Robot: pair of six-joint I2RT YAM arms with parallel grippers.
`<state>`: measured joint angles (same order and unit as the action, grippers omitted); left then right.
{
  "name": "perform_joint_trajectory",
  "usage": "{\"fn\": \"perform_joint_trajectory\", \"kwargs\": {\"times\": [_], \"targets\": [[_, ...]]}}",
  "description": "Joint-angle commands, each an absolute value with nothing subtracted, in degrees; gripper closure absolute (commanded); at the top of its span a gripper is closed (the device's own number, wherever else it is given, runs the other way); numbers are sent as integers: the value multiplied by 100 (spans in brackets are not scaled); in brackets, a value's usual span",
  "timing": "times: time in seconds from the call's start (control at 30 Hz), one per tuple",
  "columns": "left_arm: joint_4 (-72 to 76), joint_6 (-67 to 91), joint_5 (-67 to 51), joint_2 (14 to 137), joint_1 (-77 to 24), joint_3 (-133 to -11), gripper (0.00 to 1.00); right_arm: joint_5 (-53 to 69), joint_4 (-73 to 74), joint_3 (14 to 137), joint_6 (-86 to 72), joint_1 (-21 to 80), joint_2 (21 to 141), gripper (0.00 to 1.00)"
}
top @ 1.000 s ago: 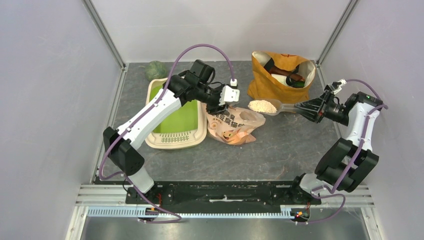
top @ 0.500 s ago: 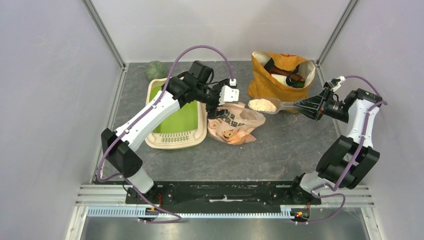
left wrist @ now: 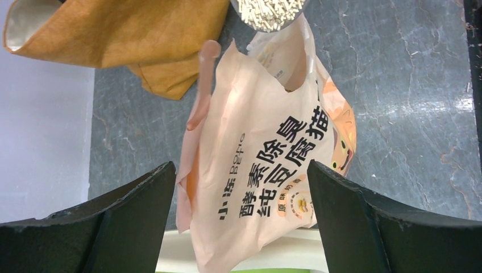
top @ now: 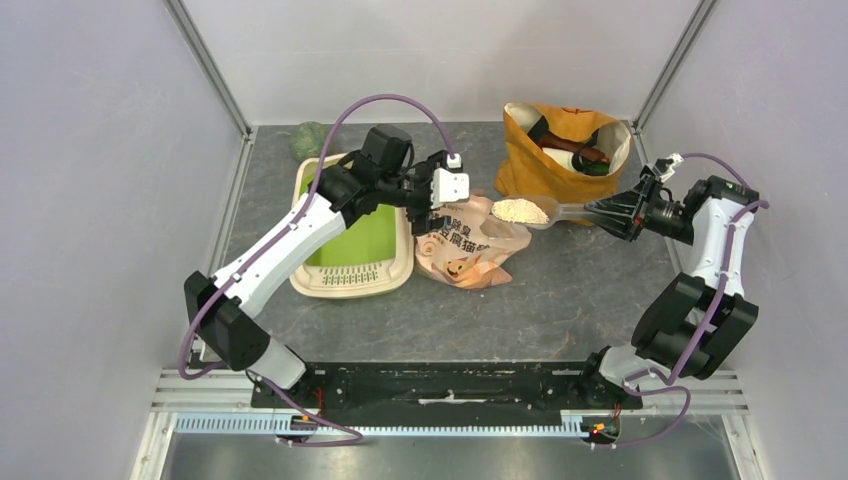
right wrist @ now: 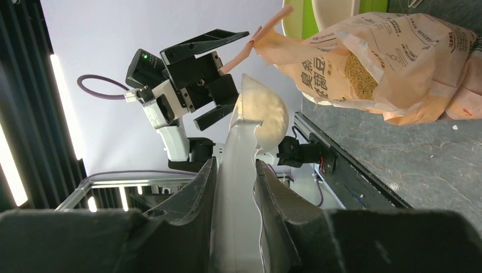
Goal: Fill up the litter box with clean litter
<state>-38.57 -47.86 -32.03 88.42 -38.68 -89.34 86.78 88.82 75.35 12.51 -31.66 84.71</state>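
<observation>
The cream litter box [top: 352, 277] with green inside lies at the left of the mat; its rim also shows in the left wrist view [left wrist: 284, 253]. My right gripper [top: 607, 211] is shut on the handle of a clear scoop [top: 560, 211], [right wrist: 241, 165]. The scoop holds a heap of clean litter [top: 518, 210], also seen in the left wrist view [left wrist: 270, 10], above the peach litter bag [top: 465, 247]. My left gripper [top: 432, 204] is open and empty above the bag's left side [left wrist: 267, 153], beside the box's right rim.
A mustard-yellow fabric bag [top: 560, 150] with dark items stands at the back right. A green round object [top: 307, 134] sits behind the box. Metal frame posts and grey walls close in the mat on both sides.
My left gripper has opened wider, still above the bag. My right gripper has held the loaded scoop in place over the bag.
</observation>
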Motion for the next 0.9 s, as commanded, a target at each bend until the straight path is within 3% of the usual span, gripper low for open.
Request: {"fn": "perform_joint_trajectory", "kwargs": {"times": [0.0, 0.87], "targets": [[-3362, -4511, -3104, 8444, -3793, -8810, 7, 9268, 9665, 7641, 1129, -3131, 8336, 100], [-3241, -4342, -2944, 7849, -3465, -8263, 5, 9272, 9964, 8244, 862, -2725, 8737, 100]]}}
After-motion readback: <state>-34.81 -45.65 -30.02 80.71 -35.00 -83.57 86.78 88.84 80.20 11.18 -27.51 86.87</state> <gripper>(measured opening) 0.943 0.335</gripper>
